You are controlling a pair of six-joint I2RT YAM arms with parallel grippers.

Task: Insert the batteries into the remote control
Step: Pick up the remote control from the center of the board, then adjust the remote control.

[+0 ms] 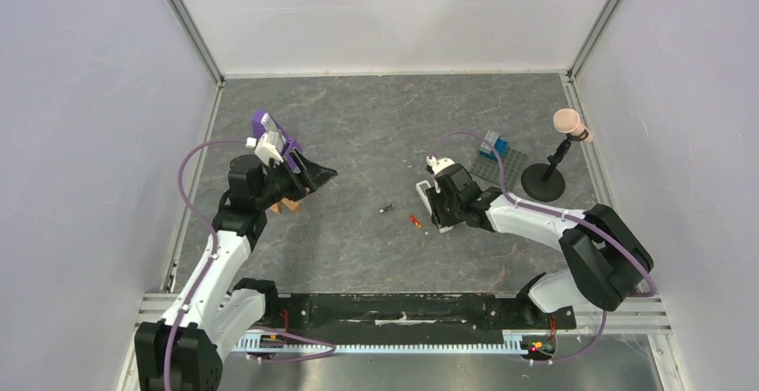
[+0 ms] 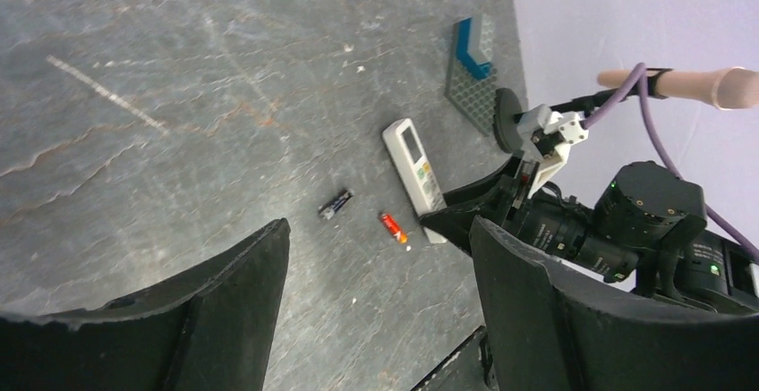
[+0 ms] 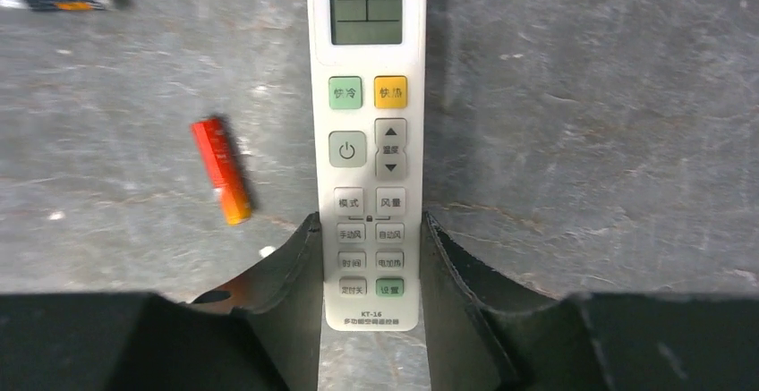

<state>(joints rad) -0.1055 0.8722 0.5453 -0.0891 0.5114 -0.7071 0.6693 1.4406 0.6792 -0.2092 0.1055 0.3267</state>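
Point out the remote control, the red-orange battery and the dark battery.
remote control (image 3: 366,154), right wrist view, button face.
red-orange battery (image 3: 220,170), right wrist view, mid-body.
dark battery (image 2: 335,204), left wrist view, mid-body.

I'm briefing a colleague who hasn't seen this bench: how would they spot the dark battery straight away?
On the grey marbled table, find the right gripper closed on the white remote control. Two small cylinders lie loose left of it in the top view. The dark battery is the farther one, black with a silvery tip, unlike the red-orange battery beside the remote.
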